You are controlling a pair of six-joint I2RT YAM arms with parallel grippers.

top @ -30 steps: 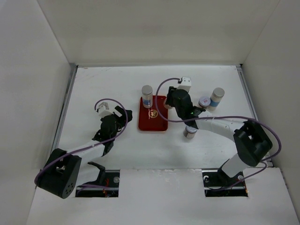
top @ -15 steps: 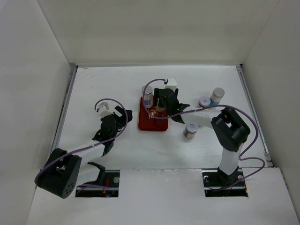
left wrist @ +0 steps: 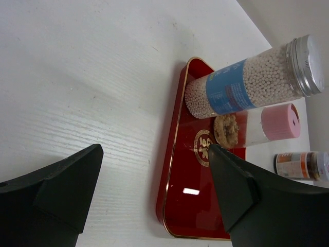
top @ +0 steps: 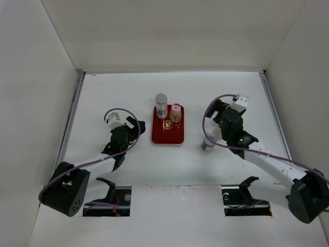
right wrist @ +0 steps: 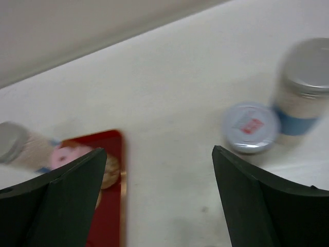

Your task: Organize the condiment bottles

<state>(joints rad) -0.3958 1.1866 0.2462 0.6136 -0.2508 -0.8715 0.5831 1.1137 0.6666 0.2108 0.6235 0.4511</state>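
Left gripper (left wrist: 155,152) fingers stand apart, holding nothing; right gripper (right wrist: 159,152) fingers stand wide apart, empty; grey-capped bottle (top: 161,104) and pink-capped bottle (top: 176,113) stand at far end of red tray (top: 167,136); silver-lidded jar (right wrist: 251,127) sits on table (right wrist: 169,87) beside blue-labelled bottle (right wrist: 303,87).

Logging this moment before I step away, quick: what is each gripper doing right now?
Left gripper: open, holding nothing.
Right gripper: open, holding nothing.
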